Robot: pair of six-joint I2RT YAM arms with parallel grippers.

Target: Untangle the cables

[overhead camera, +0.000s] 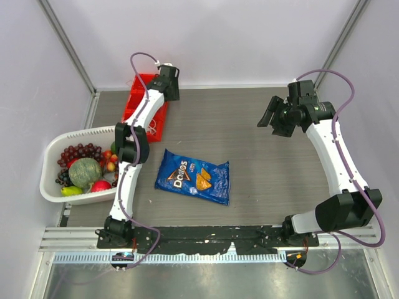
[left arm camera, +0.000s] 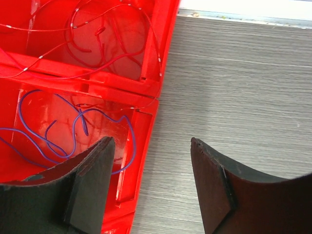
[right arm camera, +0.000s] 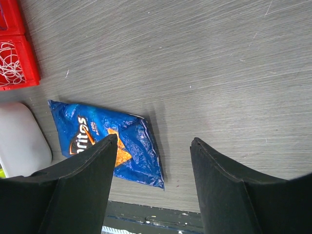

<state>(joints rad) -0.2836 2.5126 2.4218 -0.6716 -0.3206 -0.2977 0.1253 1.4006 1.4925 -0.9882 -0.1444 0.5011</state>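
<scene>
Here, thin curly cables (left arm camera: pixel 84 126) in glossy red compartmented bin (left arm camera: pixel 163 53), left hand (left arm camera: pixel 152 141) spread, right hand (right arm camera: pixel 155 141) spread

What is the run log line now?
left gripper: open over red tray wall | right gripper: open, empty | cables: in tray

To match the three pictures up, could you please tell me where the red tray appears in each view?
Top external: red tray at the far left of the grey table.
Left wrist: fills the left half.
Right wrist: top-left corner.
Shared landmark: the table's wood grain.
</scene>
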